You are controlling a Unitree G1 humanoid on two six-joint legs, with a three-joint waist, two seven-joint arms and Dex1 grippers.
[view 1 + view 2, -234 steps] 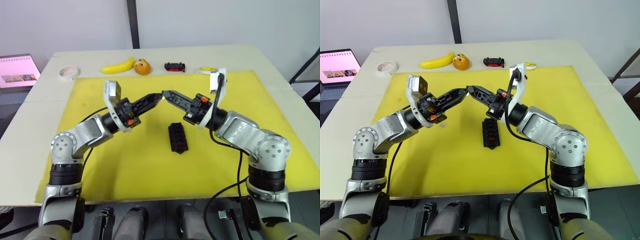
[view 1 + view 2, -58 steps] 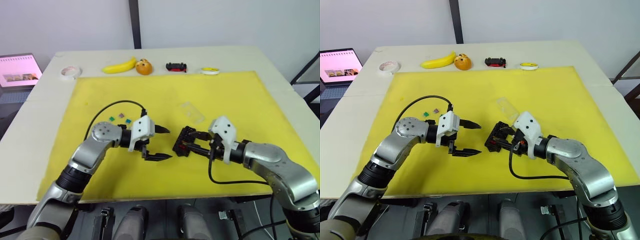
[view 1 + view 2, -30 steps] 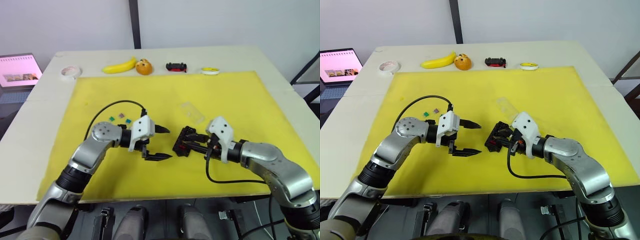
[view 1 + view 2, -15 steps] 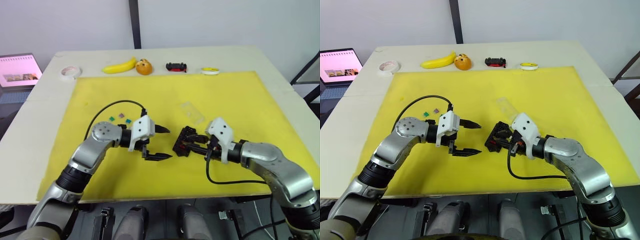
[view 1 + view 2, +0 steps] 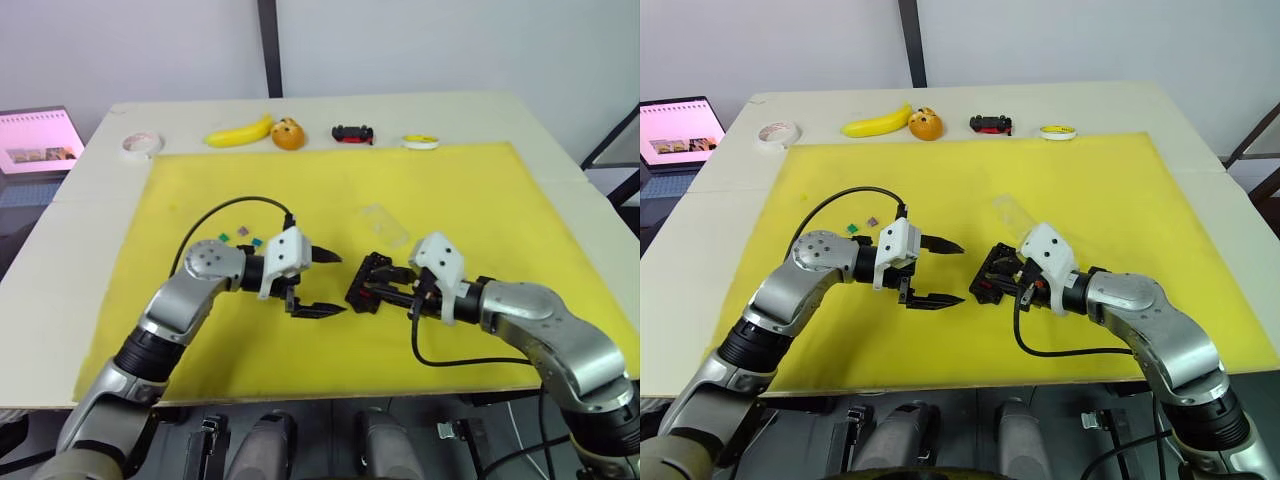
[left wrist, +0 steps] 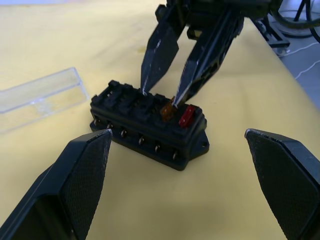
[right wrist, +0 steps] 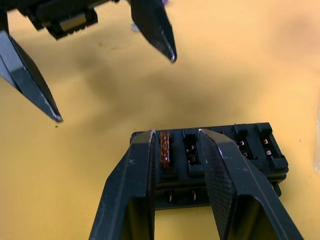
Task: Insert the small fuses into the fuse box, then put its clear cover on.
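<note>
The black fuse box [image 5: 362,272] lies on the yellow mat, with an orange fuse [image 6: 167,111] and a red fuse [image 6: 186,116] standing in its end slots. My right gripper [image 7: 176,134] reaches over that end, its jaws a little apart. The orange fuse [image 7: 164,149] sits in its slot just inside one finger, whose tip touches it. My left gripper [image 5: 340,284] hangs wide open just left of the box, holding nothing. The clear cover [image 5: 385,225] lies on the mat behind the box. Loose small fuses [image 5: 240,237] lie behind my left arm.
Along the table's far edge lie a banana [image 5: 238,133], an orange fruit [image 5: 286,133], a black-and-red toy car [image 5: 350,132], a yellow tape roll [image 5: 418,141] and a white tape roll [image 5: 139,145]. A laptop with a pink screen [image 5: 35,140] stands at the far left.
Several seconds ago both grippers met fingertip to fingertip above the mat; now both are low beside the box. In the last second my left gripper edged slightly right; the right one moved a little.
</note>
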